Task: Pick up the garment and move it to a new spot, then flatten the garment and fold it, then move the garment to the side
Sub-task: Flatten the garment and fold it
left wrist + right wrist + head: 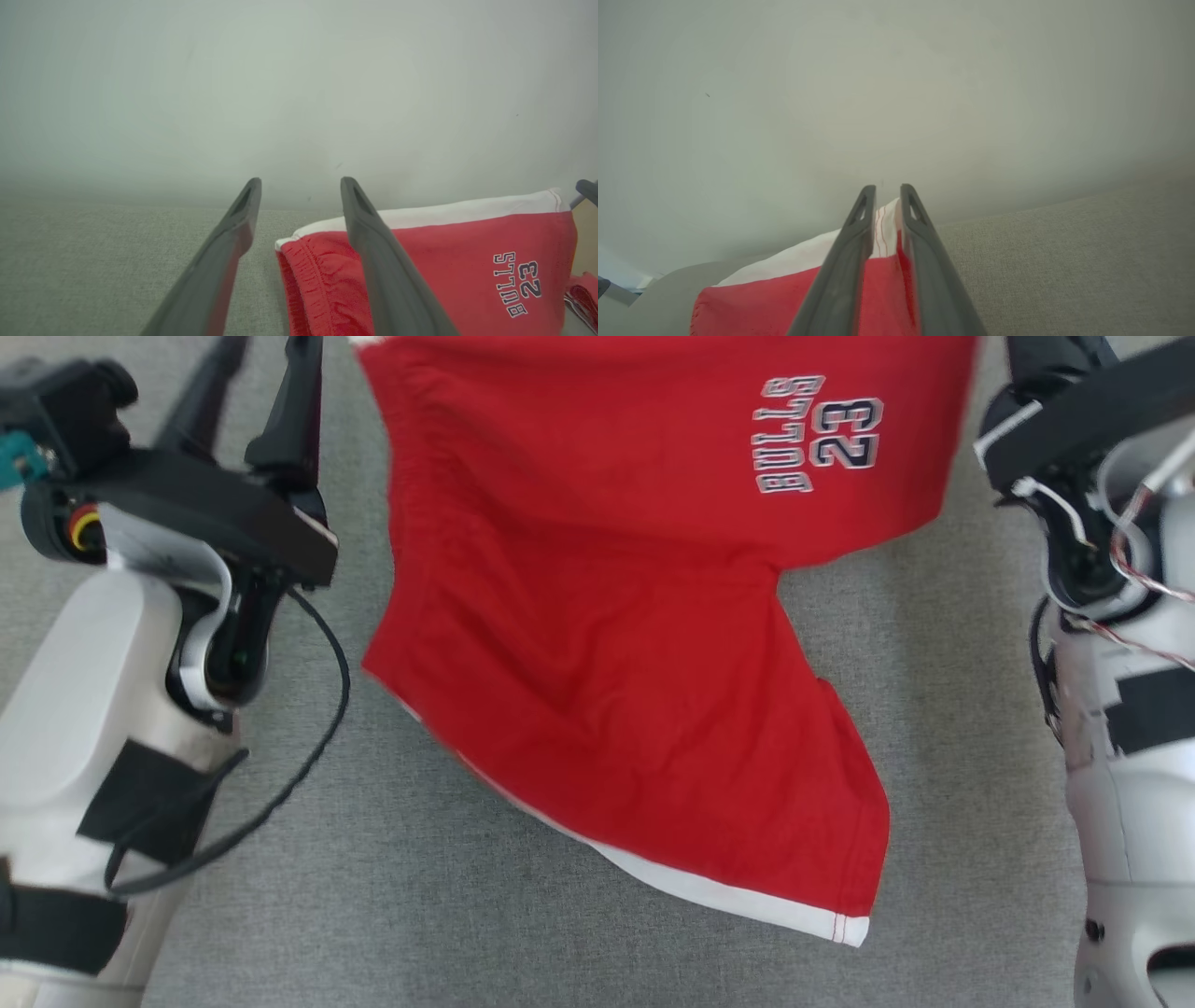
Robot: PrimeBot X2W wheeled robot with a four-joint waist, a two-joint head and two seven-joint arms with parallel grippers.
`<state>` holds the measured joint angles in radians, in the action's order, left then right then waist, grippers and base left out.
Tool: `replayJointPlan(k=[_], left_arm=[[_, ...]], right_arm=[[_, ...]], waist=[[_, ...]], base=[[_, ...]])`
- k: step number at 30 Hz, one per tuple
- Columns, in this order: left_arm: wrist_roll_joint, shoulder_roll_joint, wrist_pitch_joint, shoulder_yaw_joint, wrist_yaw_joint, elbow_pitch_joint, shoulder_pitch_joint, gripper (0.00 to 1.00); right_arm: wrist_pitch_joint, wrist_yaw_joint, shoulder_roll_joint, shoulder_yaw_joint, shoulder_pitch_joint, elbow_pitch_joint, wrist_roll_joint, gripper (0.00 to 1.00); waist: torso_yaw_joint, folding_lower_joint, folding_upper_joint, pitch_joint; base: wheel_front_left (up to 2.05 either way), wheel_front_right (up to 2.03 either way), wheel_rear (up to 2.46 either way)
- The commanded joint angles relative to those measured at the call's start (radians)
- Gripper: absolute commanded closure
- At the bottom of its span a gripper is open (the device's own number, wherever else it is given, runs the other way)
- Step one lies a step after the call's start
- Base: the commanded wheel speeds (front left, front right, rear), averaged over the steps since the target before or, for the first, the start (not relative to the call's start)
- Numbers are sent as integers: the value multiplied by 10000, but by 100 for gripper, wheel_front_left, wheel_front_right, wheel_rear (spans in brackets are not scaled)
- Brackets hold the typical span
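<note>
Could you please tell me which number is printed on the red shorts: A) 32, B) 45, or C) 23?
C: the print on the shorts reads BULLS 23.

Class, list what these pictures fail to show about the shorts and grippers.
- Head view: far edge of the shorts and left gripper fingertips, cut off by the top edge.
- Right wrist view: whether the right gripper pinches the cloth between its fingers, unclear.
- Left wrist view: white side stripe partly behind a finger.
</note>
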<state>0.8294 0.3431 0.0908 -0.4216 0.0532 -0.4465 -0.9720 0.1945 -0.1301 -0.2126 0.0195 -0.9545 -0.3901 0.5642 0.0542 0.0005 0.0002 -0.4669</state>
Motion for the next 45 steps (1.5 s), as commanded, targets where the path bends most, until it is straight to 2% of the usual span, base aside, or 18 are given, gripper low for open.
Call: replayJointPlan(k=[1, 4, 7, 11, 13, 15, 18, 23, 29, 34, 43, 45], left_arm=[[-177, -56, 146, -37, 56, -217, -203, 0], [-302, -155, 579, -94, 188, -1015, -463, 0], [-435, -62, 799, -347, 406, -1397, -145, 0], [-452, 314, 1037, -495, 513, -1209, 828, 0], [-591, 584, 1229, -523, 427, -874, 1509, 0], [-970, 813, 1401, -696, 121, -366, 2314, 0], [-1331, 1006, 1533, -872, -503, 478, 3648, 0], [-1753, 841, 1691, -1003, -1584, 2244, 5740, 0], [-2311, 377, 1751, -1161, -2337, 3718, 7351, 0], [-2748, -86, 1744, -774, -2512, 4397, 8015, 0], [-3354, -543, 1749, -663, -1938, 4193, 8253, 0], [-3399, -597, 1749, -587, -1863, 4192, 8228, 0]], right_arm=[[-178, -10, 33, 97, -241, -202, -103, 0], [-574, -10, 40, 405, -658, -987, -201, 0], [-296, -10, -255, 877, -433, -1264, -188, 0], [618, -10, -694, 1263, 499, -657, 84, 0], [1122, -10, -973, 1228, 1262, -9, 30, 0], [1623, -10, -1194, 980, 2204, 797, -74, 0], [2310, -12, -1165, 475, 3704, 2214, -392, 0], [3425, -10, -444, -465, 6193, 4528, -1207, 0], [4242, -10, 706, -1239, 8465, 6086, -2559, 0], [4187, -10, 1124, -1429, 9065, 6149, -3160, 0], [3599, -10, 1492, -1197, 8193, 4569, -4246, 0], [3616, -10, 1526, -1125, 7878, 4224, -4348, 3]], waist=[[28, -5, -2, -279], [-110, -5, -2, -103], [-285, -5, -2, 360], [-438, -5, -2, 1146], [-460, -5, -2, 1560], [-511, -5, -2, 1962], [-476, -5, -2, 2382], [-452, -5, -2, 2674], [-617, -5, -2, 2626], [-672, -5, -2, 2584], [-836, -5, -2, 2593], [-883, -5, -2, 2574]], base=[[0, 0, 0], [0, 0, 0], [0, 0, 0], [0, 0, 0], [0, 0, 0], [0, 0, 0], [0, 0, 0], [0, 0, 0], [0, 0, 0], [0, 0, 0], [0, 0, 0], [0, 0, 0]])
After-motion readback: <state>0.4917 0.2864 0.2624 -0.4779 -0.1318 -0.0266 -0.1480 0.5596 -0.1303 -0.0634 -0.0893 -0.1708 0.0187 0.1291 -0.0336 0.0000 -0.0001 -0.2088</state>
